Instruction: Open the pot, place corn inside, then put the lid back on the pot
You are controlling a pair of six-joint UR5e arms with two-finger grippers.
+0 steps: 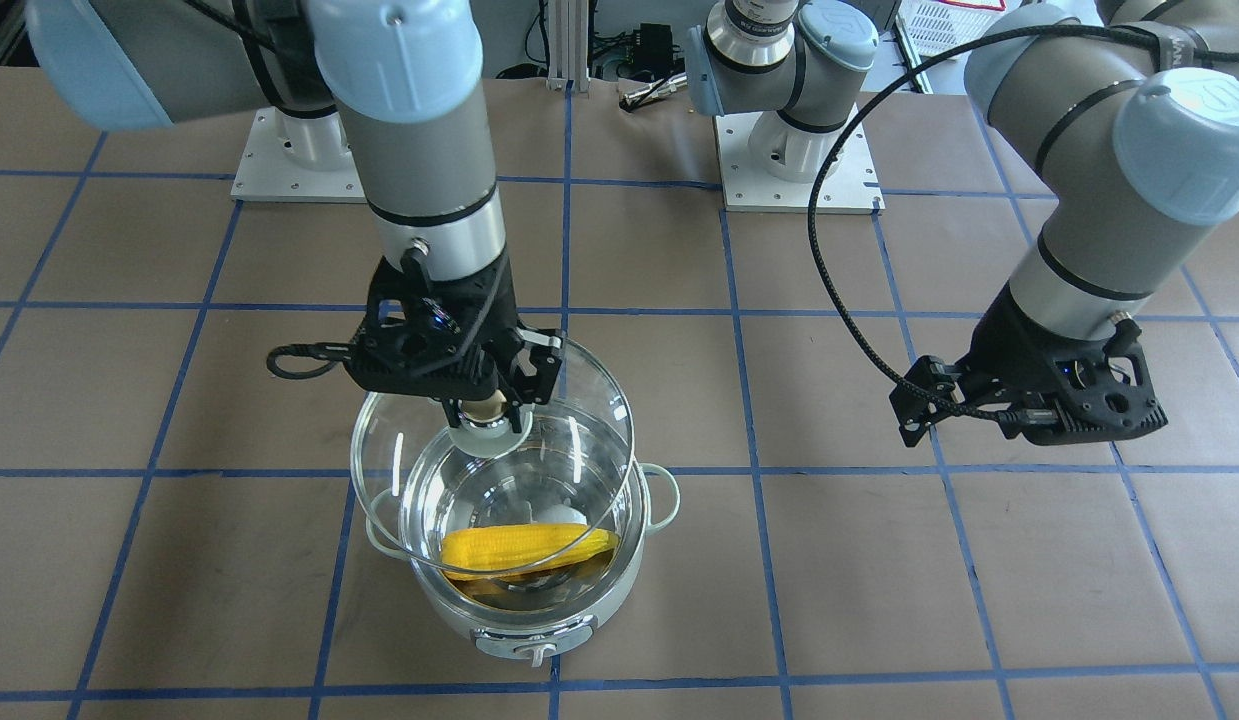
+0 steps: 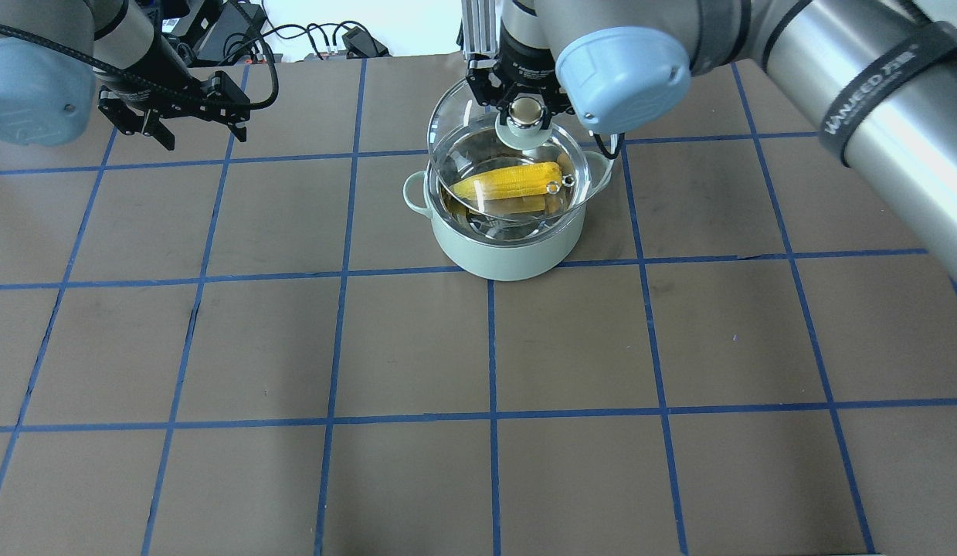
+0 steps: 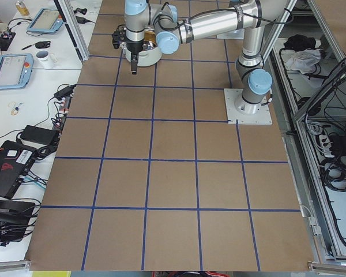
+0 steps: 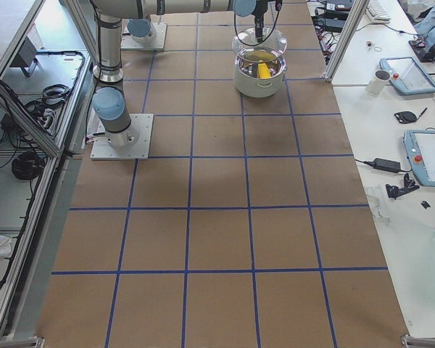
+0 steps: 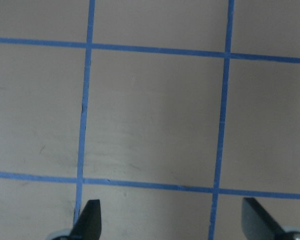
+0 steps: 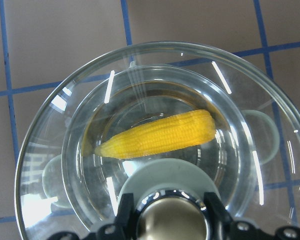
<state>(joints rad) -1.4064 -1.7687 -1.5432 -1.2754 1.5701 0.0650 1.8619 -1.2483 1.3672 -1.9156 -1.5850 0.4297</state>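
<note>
Corn (image 1: 529,549) lies inside the pot (image 2: 509,255), far on the surface (image 2: 370,347). Right gripper (image 1: 487,408) is clamped on the lid (image 1: 591,392) knob (image 2: 526,113), holding the lid tilted just above the rim for reseating. Left gripper (image 5: 172,220), fingers apart, hangs well clear.

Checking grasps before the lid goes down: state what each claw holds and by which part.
Right claw grips the lid by its gold knob, over the pot. Left claw is open, holding nothing.

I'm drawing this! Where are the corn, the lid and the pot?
the corn (image 6: 157,135): right wrist view, middle of cob.
the lid (image 1: 579,395): front-facing view, its glass dome.
the pot (image 2: 509,259): overhead view, green outer wall.
</note>
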